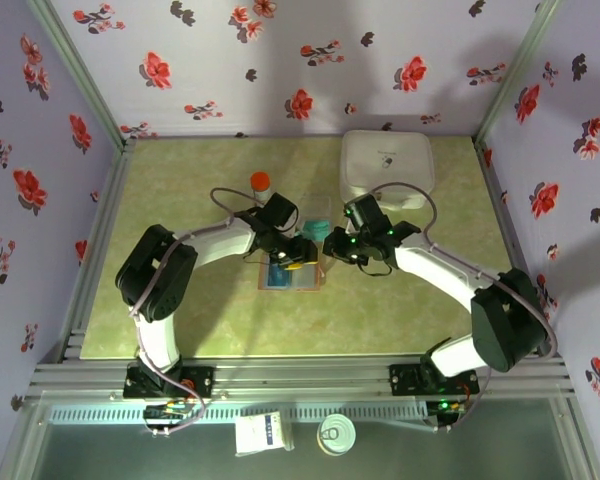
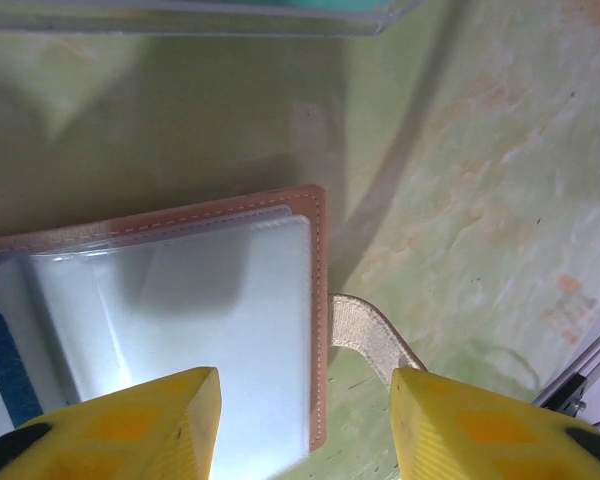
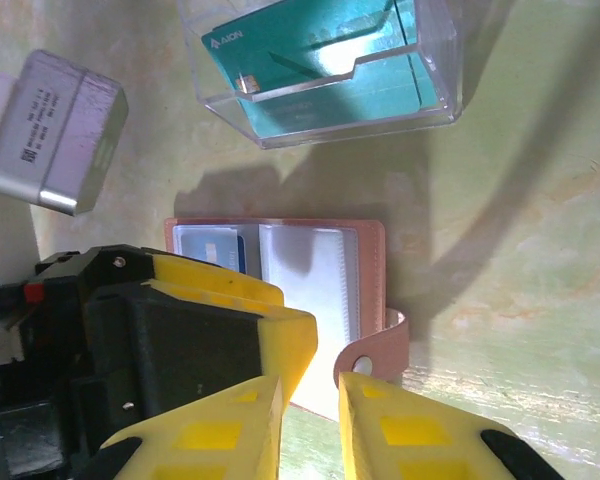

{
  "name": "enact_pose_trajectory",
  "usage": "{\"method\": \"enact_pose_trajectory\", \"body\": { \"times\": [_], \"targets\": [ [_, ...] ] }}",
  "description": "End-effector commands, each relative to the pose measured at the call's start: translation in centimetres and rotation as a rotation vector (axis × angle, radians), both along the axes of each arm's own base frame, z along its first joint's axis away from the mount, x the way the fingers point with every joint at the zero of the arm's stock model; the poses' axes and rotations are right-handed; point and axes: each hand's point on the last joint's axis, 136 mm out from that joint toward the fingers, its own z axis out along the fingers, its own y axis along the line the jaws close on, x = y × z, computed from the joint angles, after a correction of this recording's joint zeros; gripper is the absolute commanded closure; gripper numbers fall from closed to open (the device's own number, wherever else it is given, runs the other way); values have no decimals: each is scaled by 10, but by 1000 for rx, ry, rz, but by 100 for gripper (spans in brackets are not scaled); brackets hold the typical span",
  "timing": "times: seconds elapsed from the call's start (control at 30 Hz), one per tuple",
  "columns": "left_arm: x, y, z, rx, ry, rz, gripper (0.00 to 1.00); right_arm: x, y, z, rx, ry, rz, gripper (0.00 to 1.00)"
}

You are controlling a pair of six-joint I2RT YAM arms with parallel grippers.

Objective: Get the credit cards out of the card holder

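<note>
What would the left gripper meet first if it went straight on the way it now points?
Probably the open card holder: its brown stitched edge and clear pocket lie right ahead of the left gripper, its tab just beside. Depth is unclear.

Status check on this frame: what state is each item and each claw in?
card holder: open flat, tab loose
blue card: tucked in a holder pocket
teal card: inside the clear box
white case: closed
left claw: open over the holder
right claw: narrow gap beside the tab, grip unclear
</note>
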Motion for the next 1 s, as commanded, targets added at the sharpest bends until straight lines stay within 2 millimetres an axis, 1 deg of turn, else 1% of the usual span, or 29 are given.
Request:
{"method": "enact_pose_trajectory", "body": {
  "times": [0.0, 0.13, 0.27, 0.33, 0.4, 0.5, 0.63, 0.73, 0.83, 0.97],
  "targets": [
    [4, 0, 13, -14, -14, -6, 51, -3, -4, -1, -11, -1, -3, 76],
    [8, 16, 19, -4, -35, 18, 51, 0, 3, -1, 13, 8, 3, 77],
    [13, 42, 25, 24, -67, 52, 53, 0, 16, -3, 34, 25, 25, 77],
    [14, 58, 21, 45, -68, 74, 54, 0, 26, -5, 36, 34, 45, 78],
    [13, 72, 14, 66, -54, 87, 56, -1, 37, -7, 32, 44, 67, 78],
    [8, 88, 1, 84, -32, 105, 58, -5, 57, -12, 33, 56, 108, 78],
    [2, 98, -15, 96, -3, 119, 62, -10, 80, -22, 26, 86, 155, 78],
    [-3, 104, -24, 110, 6, 123, 64, -13, 94, -31, 32, 106, 180, 78],
    [-8, 108, -32, 115, 21, 136, 66, -14, 102, -39, 37, 127, 196, 79],
    [-11, 109, -39, 108, 35, 149, 70, -14, 106, -47, 40, 144, 202, 79]
  ]
}}
